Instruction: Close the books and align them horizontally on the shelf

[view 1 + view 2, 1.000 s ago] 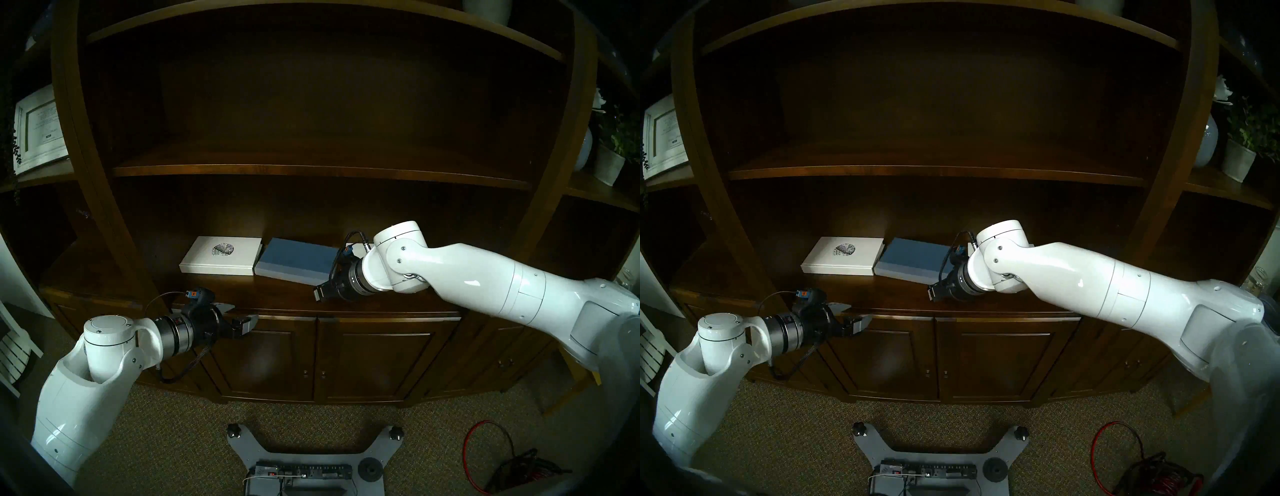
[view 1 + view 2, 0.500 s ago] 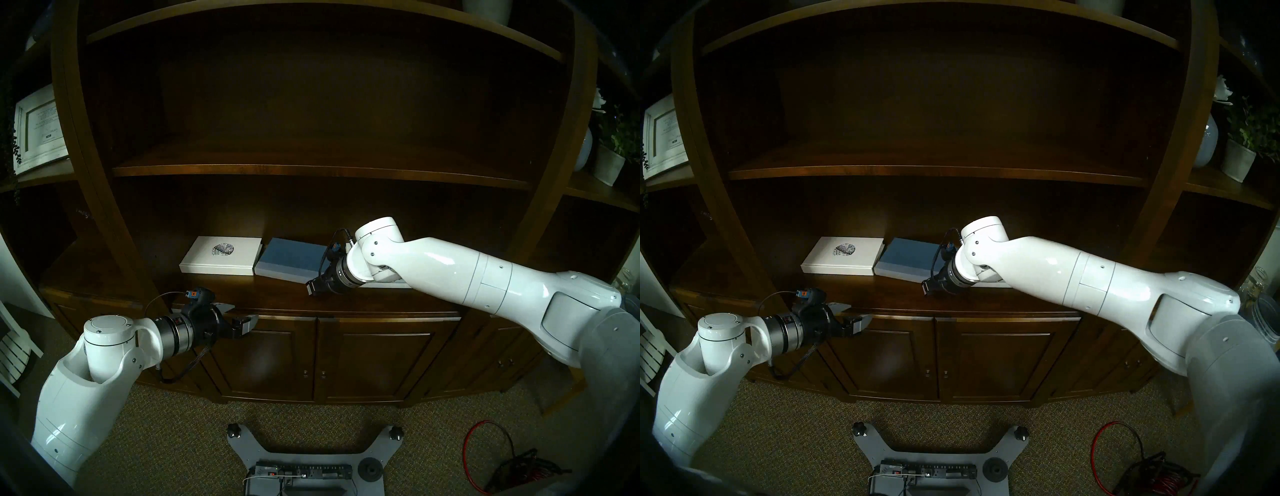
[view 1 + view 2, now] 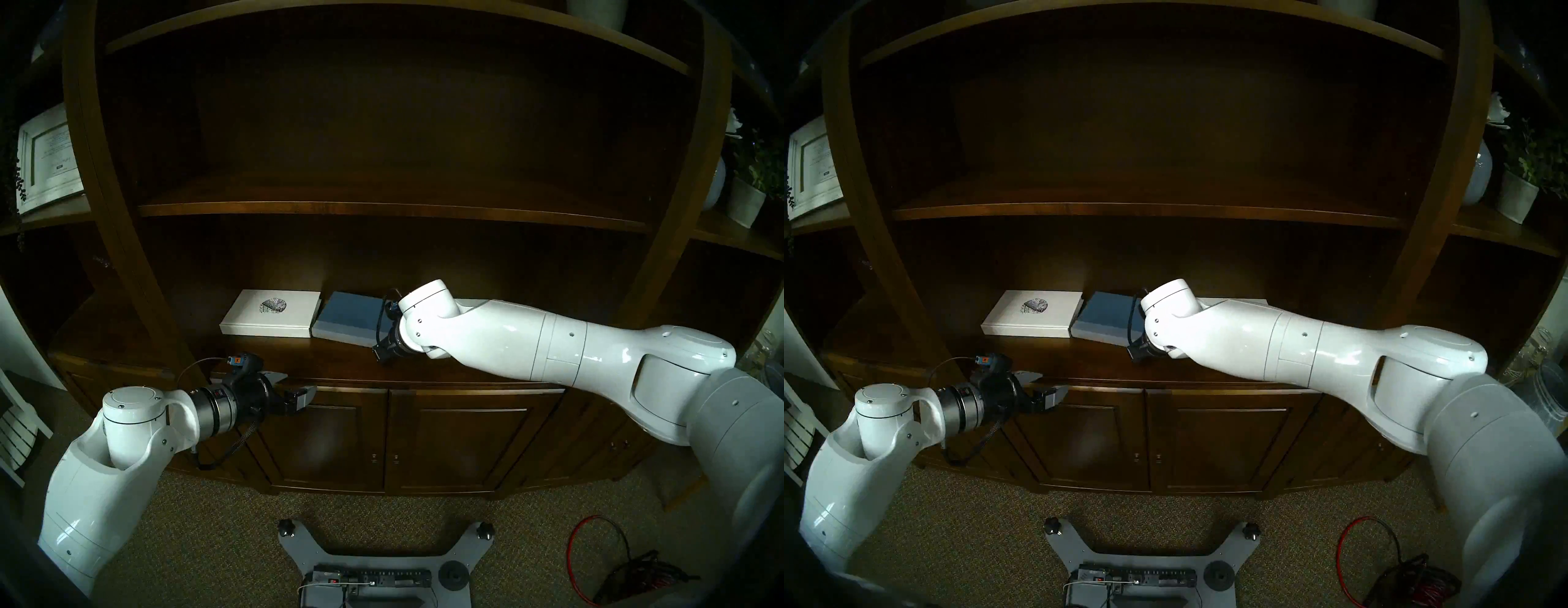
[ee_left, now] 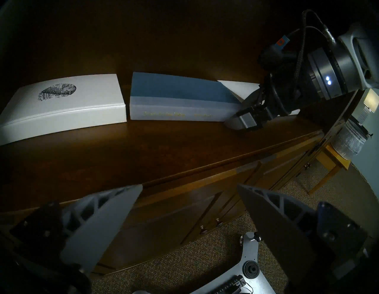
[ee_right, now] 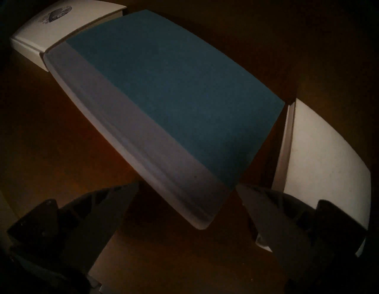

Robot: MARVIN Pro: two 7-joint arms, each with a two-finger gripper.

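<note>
Three closed books lie flat on the dark wooden shelf. The white book with a round emblem is on the left. Beside it, the blue book lies skewed, its near right corner turned forward. The plain white book is on the right, mostly hidden behind my right arm in the head views. My right gripper is open, its fingers either side of the blue book's near right corner and low over the shelf. My left gripper is open and empty, level with the shelf's front edge at the left.
Panelled cabinet doors stand below the shelf, and a thinner board runs above it. A white-framed picture is on the left side shelf, a potted plant on the right. My base and a red cable are on the carpet.
My right arm has swung left and lower, bringing its open gripper up to the blue book's near right corner. The left arm and the books have not moved.
</note>
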